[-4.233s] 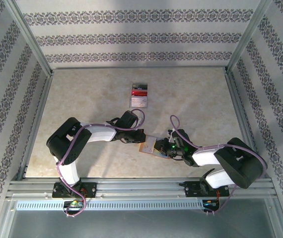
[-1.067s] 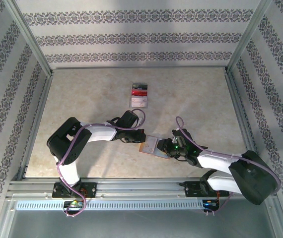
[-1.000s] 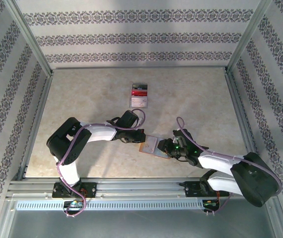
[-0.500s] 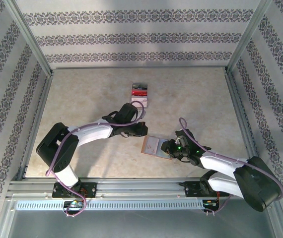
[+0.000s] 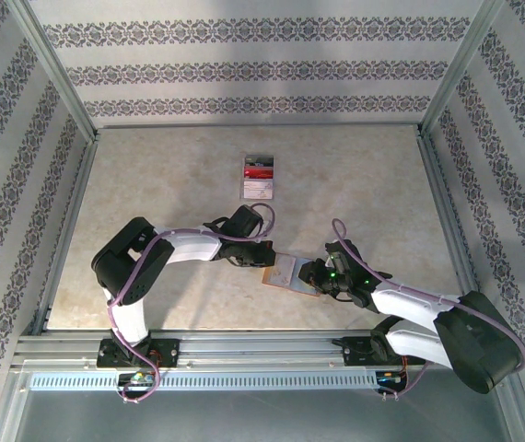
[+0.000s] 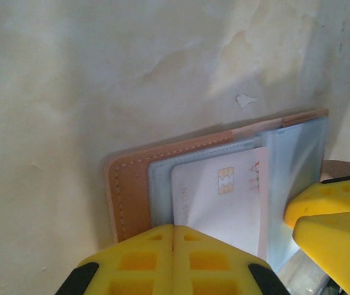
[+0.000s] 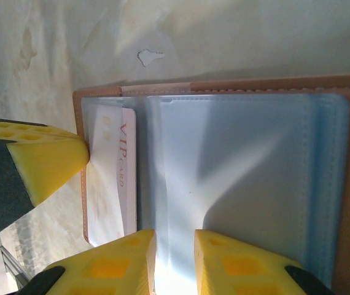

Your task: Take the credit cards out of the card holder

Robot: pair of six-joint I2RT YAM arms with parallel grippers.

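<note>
Jaws of left gripper [image 6: 173,236] pressed together, tips on near edge of white chip card [image 6: 218,203] in grey-blue pocket. Open card holder [image 6: 126,190] lies flat between both jaws. Jaws of right gripper [image 7: 175,241] nearly closed over blue pocket leaf; not pinching. Well beyond both, card stack [image 5: 259,178] on table [image 5: 152,184].

left hand [image 5: 264,260] fingers pressed together | right hand [image 5: 309,273] opening at card holder [image 5: 285,270] edge | 2 arms reaching inward
</note>
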